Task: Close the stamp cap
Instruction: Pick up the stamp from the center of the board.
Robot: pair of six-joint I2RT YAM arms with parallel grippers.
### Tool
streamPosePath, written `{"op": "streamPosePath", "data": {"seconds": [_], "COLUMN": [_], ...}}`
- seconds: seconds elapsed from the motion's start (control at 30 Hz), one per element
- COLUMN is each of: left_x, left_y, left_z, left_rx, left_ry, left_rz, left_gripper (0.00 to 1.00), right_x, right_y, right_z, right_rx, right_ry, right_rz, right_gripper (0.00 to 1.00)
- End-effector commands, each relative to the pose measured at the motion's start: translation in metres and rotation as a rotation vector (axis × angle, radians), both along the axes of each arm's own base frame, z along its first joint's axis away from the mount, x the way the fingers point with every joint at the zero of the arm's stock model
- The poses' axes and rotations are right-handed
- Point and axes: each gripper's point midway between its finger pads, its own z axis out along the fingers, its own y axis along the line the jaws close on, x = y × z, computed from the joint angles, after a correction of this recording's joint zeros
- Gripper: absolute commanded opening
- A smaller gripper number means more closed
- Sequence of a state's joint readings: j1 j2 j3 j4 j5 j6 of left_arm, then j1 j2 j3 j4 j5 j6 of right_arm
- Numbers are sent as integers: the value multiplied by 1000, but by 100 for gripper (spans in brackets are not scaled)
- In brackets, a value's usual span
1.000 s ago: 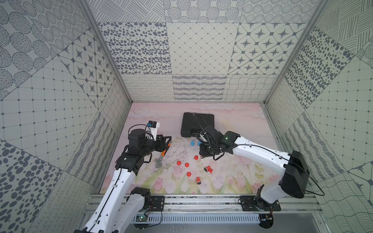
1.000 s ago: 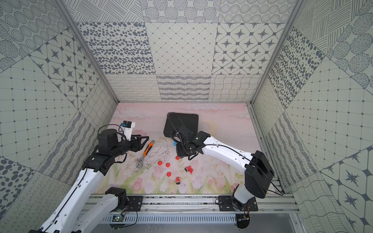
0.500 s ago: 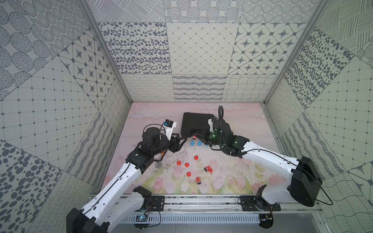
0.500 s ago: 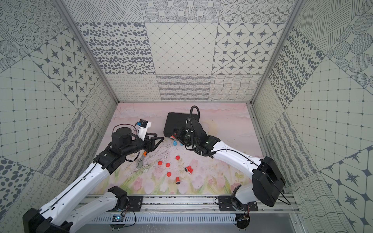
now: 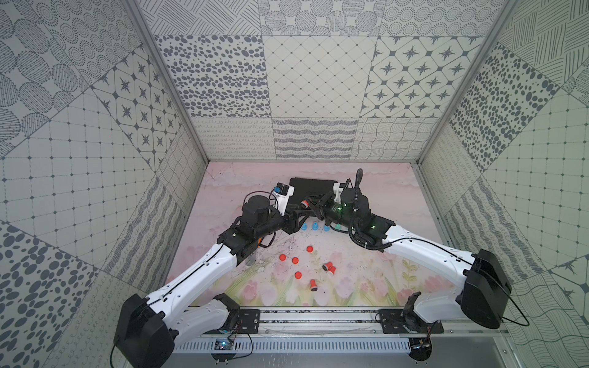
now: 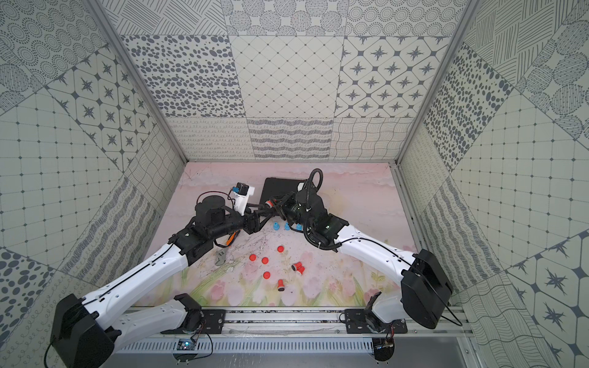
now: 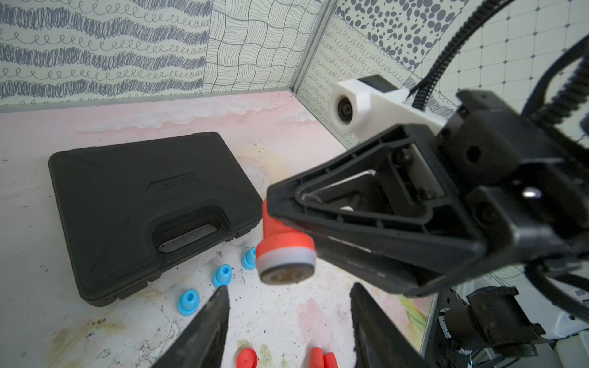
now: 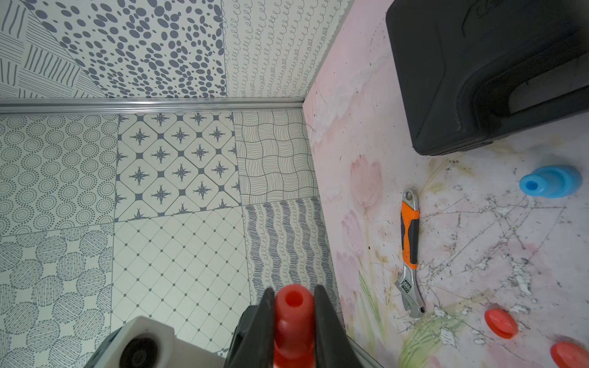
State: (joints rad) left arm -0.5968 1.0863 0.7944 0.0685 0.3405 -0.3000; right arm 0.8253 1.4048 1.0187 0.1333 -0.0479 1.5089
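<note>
Red stamp (image 7: 282, 237), clamped between right fingers (image 8: 326, 321), now lifted up before parted, empty left fingers (image 7: 207, 328).

The stamp (image 7: 280, 235) is smooth matt red plastic with a grey band and a dull, stained face. The right pincer (image 8: 294, 298) is matt black moulded plastic. The case (image 7: 143, 204) is black plastic, finely grained. Beside the case, the bench (image 7: 287, 318) is a scuffed, stained printed sheet, the blue pieces (image 7: 188, 301) smooth plastic; the wrench (image 8: 409, 251) has bright metal ends.
</note>
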Motion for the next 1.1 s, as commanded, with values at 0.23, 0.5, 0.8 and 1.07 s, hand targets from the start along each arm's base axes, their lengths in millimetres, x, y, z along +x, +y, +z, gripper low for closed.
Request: {"op": "streamPosePath", "data": {"seconds": [0.23,0.5,0.8,1.07], "left_x": [22,25,25,11], "left_y": [-7,-9,-6,-6], "left_z": [40,34,32,44], "left_rx": [-109,-102,-88,-60], "left_ry": [-117,-100,-100,-171], "left_rz": [74,78,88,24], "left_gripper": [48,37,19,10], "right_x": [-6,-7,-10,-14], "right_y": [-2,-1,0,-4], "right_z": [19,25,29,46], "right_rx": [105,120,133,100], "right_ry": [-18,-26,-39,-175], "right_rz": [-18,-15,-4,55], "right_gripper": [3,3,2,29]}}
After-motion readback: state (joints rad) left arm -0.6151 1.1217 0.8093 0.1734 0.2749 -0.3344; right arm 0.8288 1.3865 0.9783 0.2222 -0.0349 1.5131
